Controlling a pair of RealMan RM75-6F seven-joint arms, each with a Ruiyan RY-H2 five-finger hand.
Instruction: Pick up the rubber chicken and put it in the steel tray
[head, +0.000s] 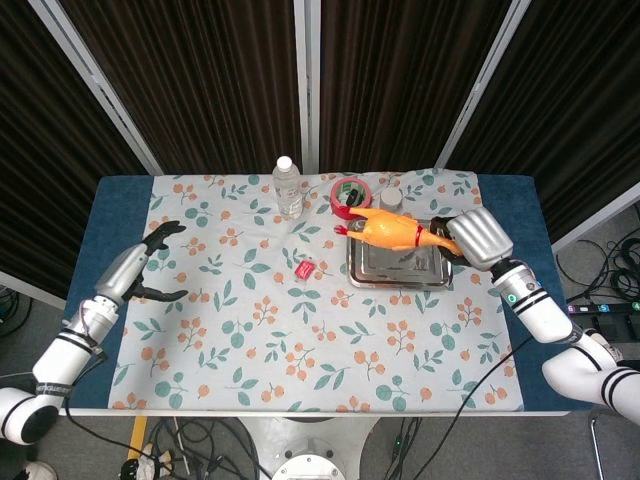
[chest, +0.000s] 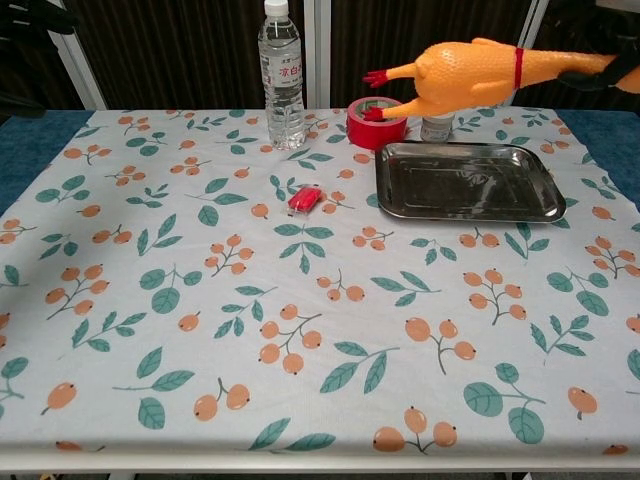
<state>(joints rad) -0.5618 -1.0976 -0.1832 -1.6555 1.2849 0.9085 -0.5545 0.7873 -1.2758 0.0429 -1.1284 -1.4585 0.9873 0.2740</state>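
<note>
The orange rubber chicken (head: 390, 231) (chest: 470, 73) hangs in the air over the steel tray (head: 362, 272) (chest: 462, 183), feet pointing left, a red band round its neck. My right hand (head: 458, 242) grips it by the head end at the tray's right side; in the chest view only dark fingers (chest: 600, 78) show at the right edge. My left hand (head: 158, 262) hovers over the table's left edge, fingers spread, holding nothing. The tray is bare inside.
A clear water bottle (head: 287, 186) (chest: 281, 73) stands at the back. A red tape roll (head: 348, 197) (chest: 372, 125) and a small white jar (head: 391, 200) (chest: 435, 125) sit behind the tray. A small red object (head: 305, 269) (chest: 304, 199) lies mid-table on the floral cloth.
</note>
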